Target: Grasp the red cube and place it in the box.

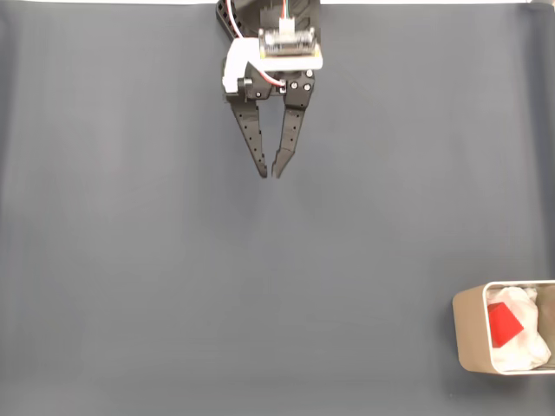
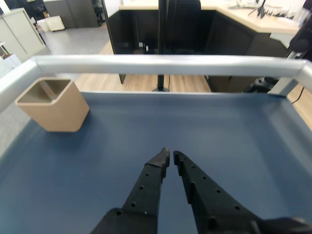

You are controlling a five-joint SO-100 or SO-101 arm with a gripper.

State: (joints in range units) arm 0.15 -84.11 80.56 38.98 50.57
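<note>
- Near the top edge of the fixed view, the gripper (image 1: 270, 175) points down the picture over the blue-grey table (image 1: 130, 260), its tips almost together and holding nothing.
- Well apart from it, toward the lower right corner, the box (image 1: 468, 334) holds the red cube (image 1: 501, 323), which rests on white wadding (image 1: 525, 347).
- From the wrist view, the gripper (image 2: 170, 158) has its black fingers nearly closed, nothing between them.
- Ahead and to its left, the box (image 2: 56, 112) stands near the table's metal rail (image 2: 165, 64).
</note>
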